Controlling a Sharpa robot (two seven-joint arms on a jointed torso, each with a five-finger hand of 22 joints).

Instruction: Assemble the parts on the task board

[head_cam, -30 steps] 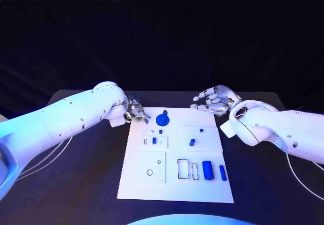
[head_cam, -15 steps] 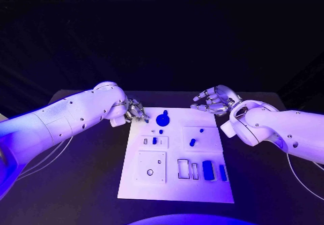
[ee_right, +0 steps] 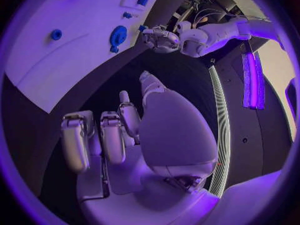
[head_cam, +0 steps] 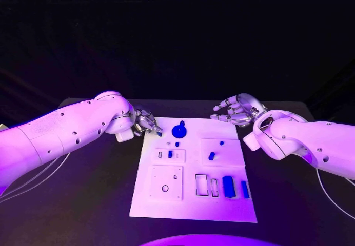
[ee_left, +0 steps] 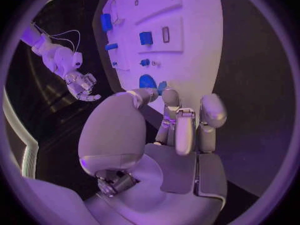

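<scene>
My flat white rectangular task board [head_cam: 229, 205] lies lengthwise on the black table before me, with raised square plates and dark slots across it. A round blue disc part with a small knob [head_cam: 178, 131] sits near its far edge, and two small blue pegs [head_cam: 169, 154] [head_cam: 212, 156] stand at mid-board. At the near right, a wide blue block [head_cam: 228, 186] and a slim blue bar [head_cam: 244, 189] lie side by side.
</scene>
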